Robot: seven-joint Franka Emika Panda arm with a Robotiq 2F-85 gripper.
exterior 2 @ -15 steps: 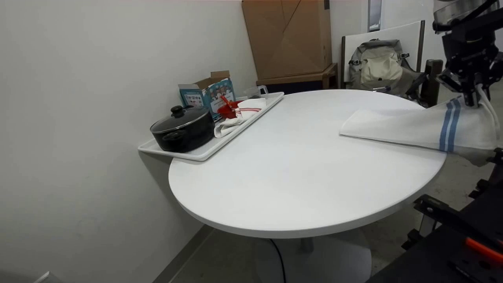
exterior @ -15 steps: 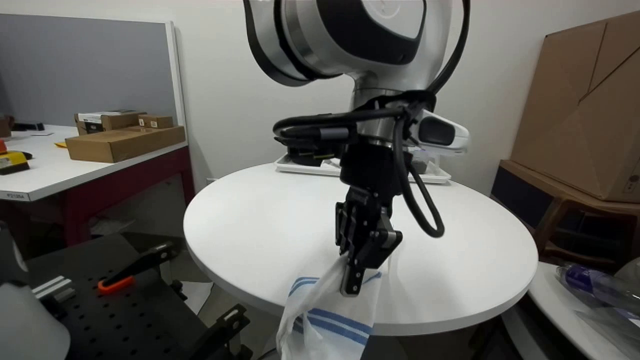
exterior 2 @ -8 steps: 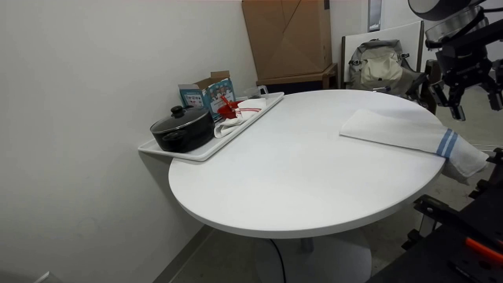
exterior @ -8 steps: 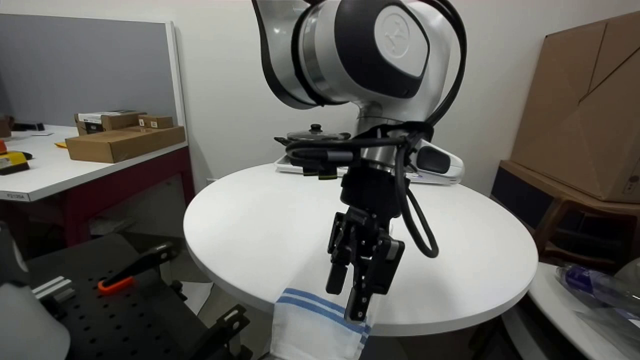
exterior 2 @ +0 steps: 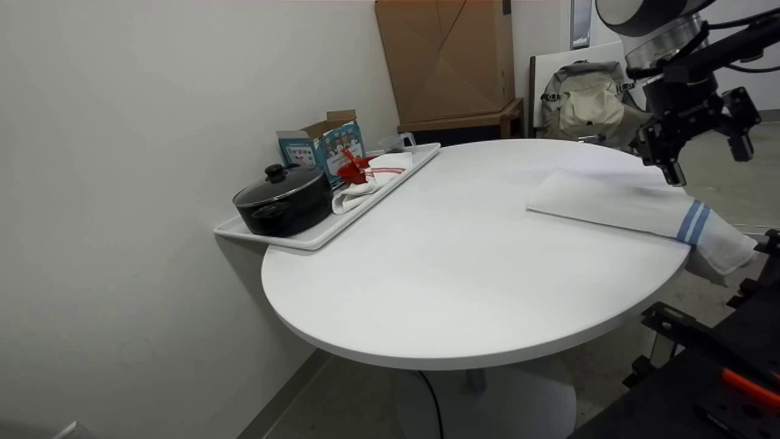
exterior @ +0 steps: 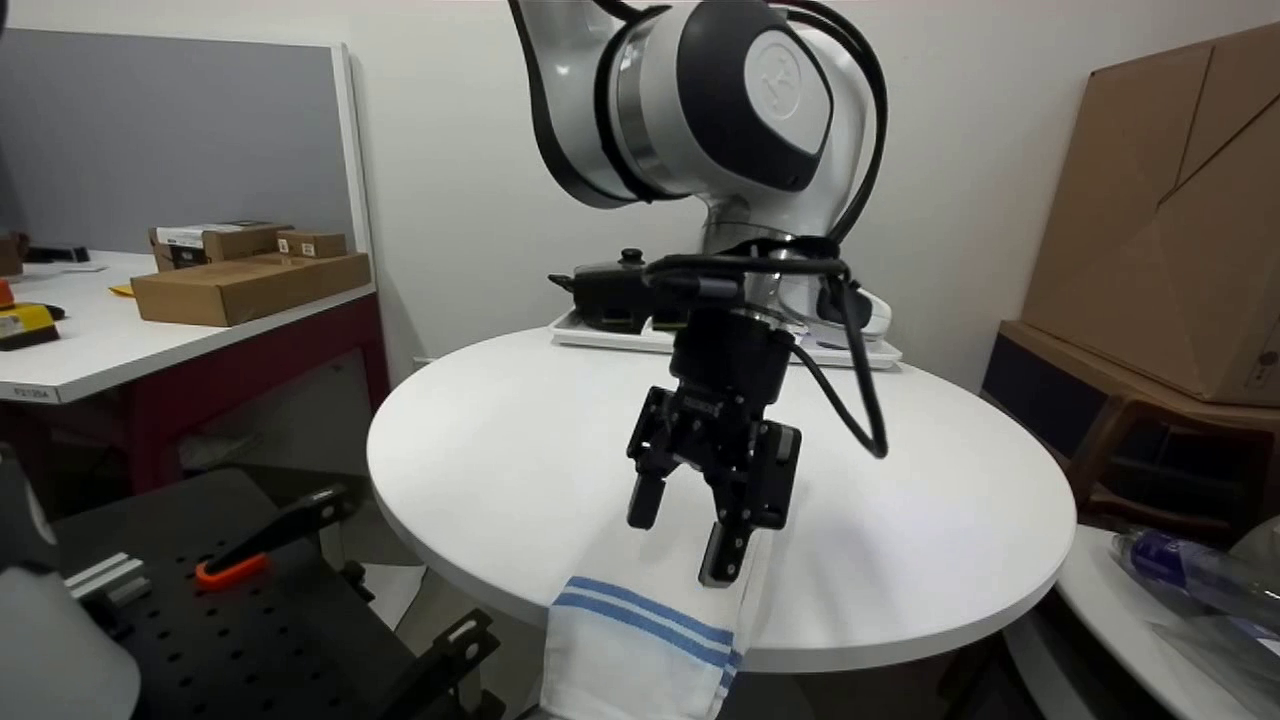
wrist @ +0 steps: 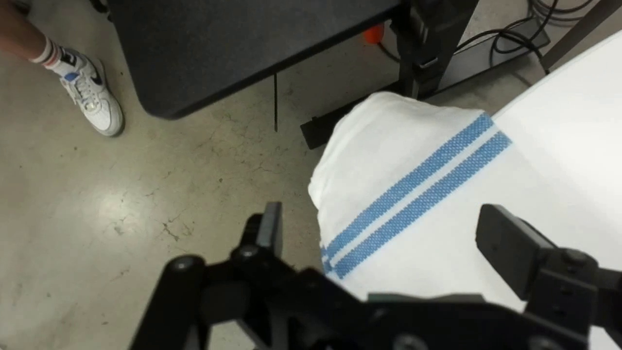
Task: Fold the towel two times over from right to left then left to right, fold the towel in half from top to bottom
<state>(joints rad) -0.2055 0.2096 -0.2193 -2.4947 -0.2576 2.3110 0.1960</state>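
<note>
The white towel (exterior 2: 609, 198) lies as a long narrow strip on the round table, its end drooping over the rim. Two blue stripes cross it close to that rim, seen also on the towel (exterior: 640, 640) in an exterior view. Along one side, a second striped layer peeks out beneath the top one. My gripper (exterior: 684, 535) hovers above the towel near the table's edge. In the wrist view the gripper (wrist: 383, 218) is wide open, nothing between its pads, with the towel (wrist: 413, 141) below. One finger (wrist: 505, 248) shows over the cloth, the other over the floor.
At the wall side of the table (exterior 2: 451, 292), a white tray (exterior 2: 326, 235) holds a black pot (exterior 2: 283, 204), a teal box (exterior 2: 344, 146), a red bowl and a red-striped cloth. A black cart (exterior: 250, 600) stands close to the rim. A person's shoe (wrist: 95, 102) shows on the floor.
The gripper has opened and let go of the towel, whose bunched end has dropped and now hangs flatter over the rim. The arm has since shifted inward over the table.
</note>
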